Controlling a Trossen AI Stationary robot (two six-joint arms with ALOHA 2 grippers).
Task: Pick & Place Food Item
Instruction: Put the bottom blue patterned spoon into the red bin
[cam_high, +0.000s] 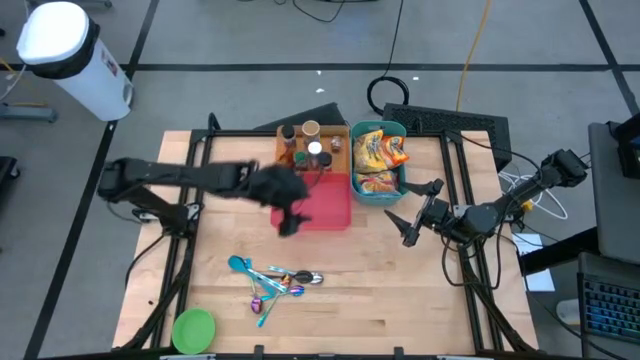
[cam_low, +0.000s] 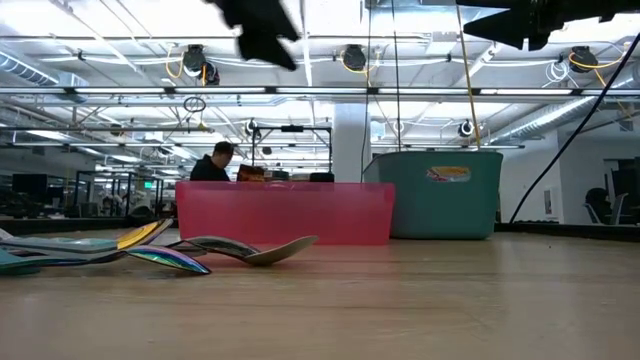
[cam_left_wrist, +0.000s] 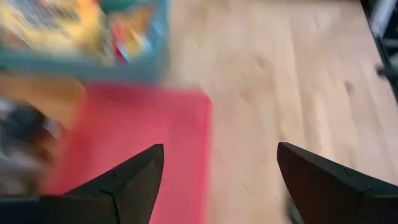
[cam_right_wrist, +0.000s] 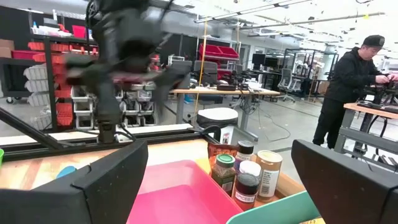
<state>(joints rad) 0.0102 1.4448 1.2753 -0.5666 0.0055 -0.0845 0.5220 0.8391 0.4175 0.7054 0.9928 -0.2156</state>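
Overhead, tabletop, two wrist views

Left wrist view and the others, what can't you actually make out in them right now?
- Left wrist view: motion blur smears the snack bags in the teal bin beyond the red tray.
- Low view: the red tray's wall hides its inside.
- High view: jar labels too small.

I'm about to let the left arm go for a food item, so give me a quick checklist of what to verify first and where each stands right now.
1. Left gripper open: ok, fingers spread, nothing between them.
2. Left gripper over the snacks: not ok, it sits over the red bin; the teal bin is beyond it.
3. Snack bags reachable from above: ok, uncovered.
4. Red bin free to receive: ok, it looks empty.
5. Right gripper out of the way: ok, open, beside the teal bin.
6. Spoons clear of the path: ok, nearer the front edge.
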